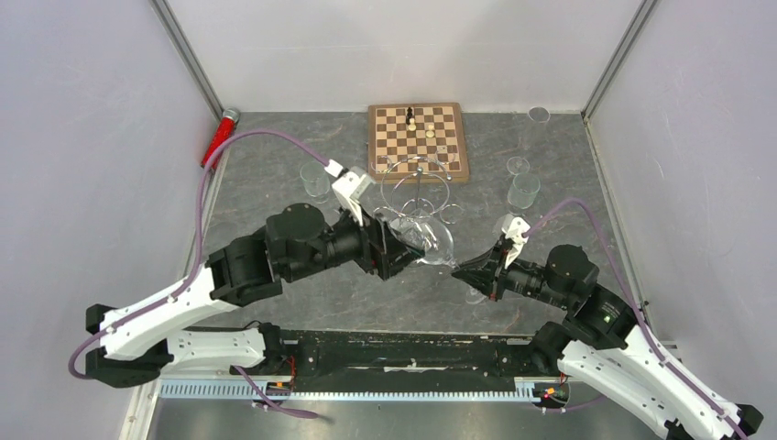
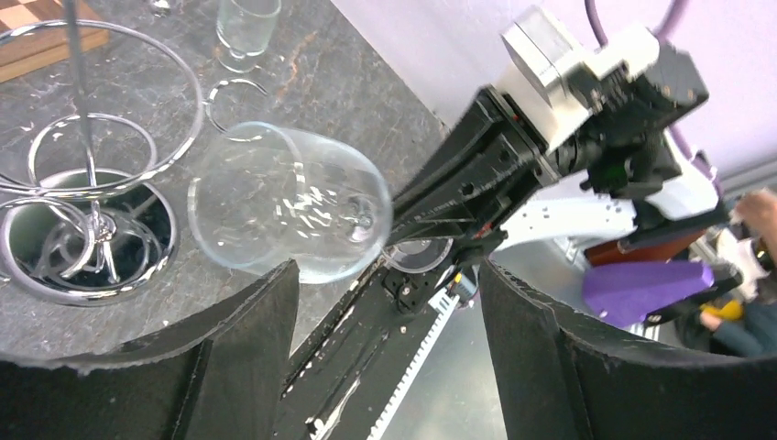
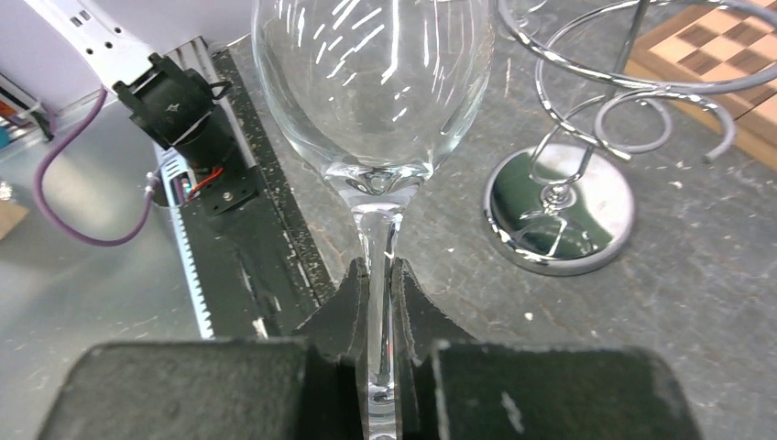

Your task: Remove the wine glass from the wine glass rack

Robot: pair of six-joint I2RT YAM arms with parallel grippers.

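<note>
Stem of the clear wine glass (image 3: 371, 82) is sitting clamped in my right gripper (image 3: 377, 284), off and beside the shiny chrome wire rack (image 3: 559, 211). My left gripper (image 2: 389, 284) is hovering, jaws apart, at the bowl.

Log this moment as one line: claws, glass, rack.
left claw: open, near the bowl | right claw: shut on wine glass stem | glass: off the rack, beside it | rack: upright
</note>
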